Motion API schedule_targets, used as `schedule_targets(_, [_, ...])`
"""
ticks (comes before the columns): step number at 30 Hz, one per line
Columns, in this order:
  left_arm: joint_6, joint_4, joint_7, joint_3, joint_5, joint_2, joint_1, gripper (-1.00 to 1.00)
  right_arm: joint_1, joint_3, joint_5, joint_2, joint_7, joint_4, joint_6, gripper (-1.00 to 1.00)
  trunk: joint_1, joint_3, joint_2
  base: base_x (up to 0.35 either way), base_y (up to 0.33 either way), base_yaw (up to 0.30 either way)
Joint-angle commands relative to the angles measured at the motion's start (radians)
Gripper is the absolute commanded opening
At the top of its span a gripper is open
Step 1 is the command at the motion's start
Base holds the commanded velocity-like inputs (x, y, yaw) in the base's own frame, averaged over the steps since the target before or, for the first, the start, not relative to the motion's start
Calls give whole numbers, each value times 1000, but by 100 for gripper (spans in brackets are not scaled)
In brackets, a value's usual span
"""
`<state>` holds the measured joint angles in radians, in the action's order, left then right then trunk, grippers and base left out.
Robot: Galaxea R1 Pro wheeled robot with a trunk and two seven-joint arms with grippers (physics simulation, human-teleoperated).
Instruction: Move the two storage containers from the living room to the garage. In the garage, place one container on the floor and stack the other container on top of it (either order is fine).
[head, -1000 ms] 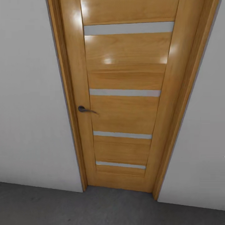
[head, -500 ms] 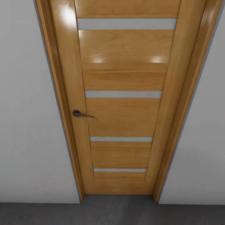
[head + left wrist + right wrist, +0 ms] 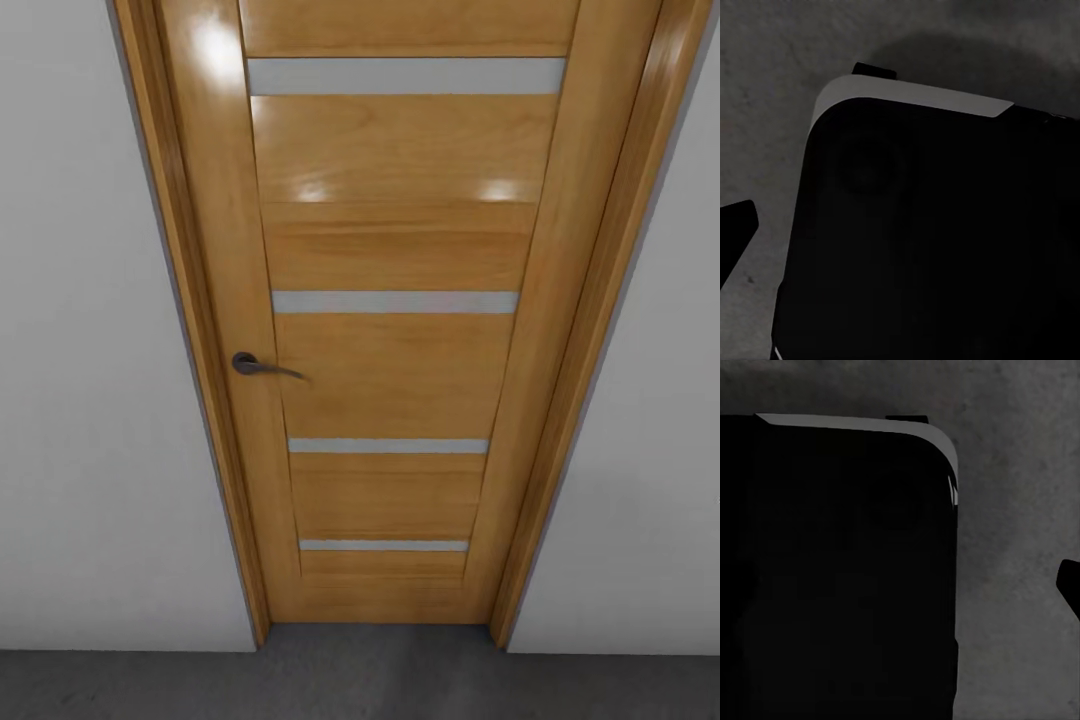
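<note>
The two storage containers are out of view. In the head view I face a closed honey-coloured wooden door (image 3: 390, 360) with several pale horizontal strips and a dark lever handle (image 3: 250, 364) on its left side. Dark grey concrete floor (image 3: 360, 690) runs along its foot. In the left wrist view, one dark fingertip (image 3: 736, 225) of my left gripper stands at the picture's edge over the mottled floor (image 3: 772, 90). The right wrist view has a dark fingertip (image 3: 1070, 585) at its edge too. Both fingertips sit far from the middle, and nothing is held.
White walls (image 3: 90, 400) flank the door on both sides, with the wooden frame (image 3: 590, 330) between. Both wrist views look down past my black base (image 3: 937, 240) with its pale rim, onto the grey floor (image 3: 1020, 510).
From one second ago to half a second ago the head view shifted, bringing the door closer and more centred. Since then nothing has changed.
</note>
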<state>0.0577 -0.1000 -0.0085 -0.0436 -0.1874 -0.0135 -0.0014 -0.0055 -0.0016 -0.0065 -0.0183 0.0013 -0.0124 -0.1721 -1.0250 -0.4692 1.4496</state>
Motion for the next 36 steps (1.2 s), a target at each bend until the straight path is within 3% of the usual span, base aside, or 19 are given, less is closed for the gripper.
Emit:
schedule_targets(1, [2,0,-1,-4,-4,0,0,100,-1,0,0,0,0,-1,-4,100,0,-1,0,0,0,0])
schedule_targets(18, [3,-2,5,-8,-4,-1,0,100,-1,4,-1,-1,-2,-1,4,100,0,-1,0,0,0,0])
schedule_targets(20, [4,0,7,-33,-4,-1,0,100,-1,7,2,-3,-2,0,7,100,0,-1,0,0,0,0])
schedule_targets(21, [4,3,8,-81,-3,-2,0,100,-1,2,7,-15,-11,19,16,100,0,-1,0,0,0,0])
schedule_targets(28, [5,3,9,-95,-2,-6,0,100,-3,4,16,-47,-23,155,44,100,0,-1,0,0,0,0])
schedule_targets(29, [6,3,9,-95,-1,-7,0,100,-7,2,18,-56,-24,189,69,100,0,-1,0,0,0,0])
schedule_targets(30, [5,3,9,-95,-1,-7,0,100,-19,-1,19,-81,-26,286,183,100,0,-1,0,0,0,0])
schedule_targets(32, [5,3,9,-95,-1,-7,0,100,-40,-6,17,-124,-27,410,339,100,0,-1,0,0,0,0])
schedule_targets(33, [5,3,9,-95,-1,-7,0,100,-46,-8,16,-135,-27,439,374,100,0,-1,0,0,0,0])
schedule_targets(34, [6,3,9,-95,0,-7,0,100,-81,-11,14,-169,-28,541,483,100,0,-1,0,0,0,0])
schedule_targets(36, [6,3,9,-95,0,-6,0,100,-133,-12,14,-183,-30,595,537,100,0,-1,0,0,0,0])
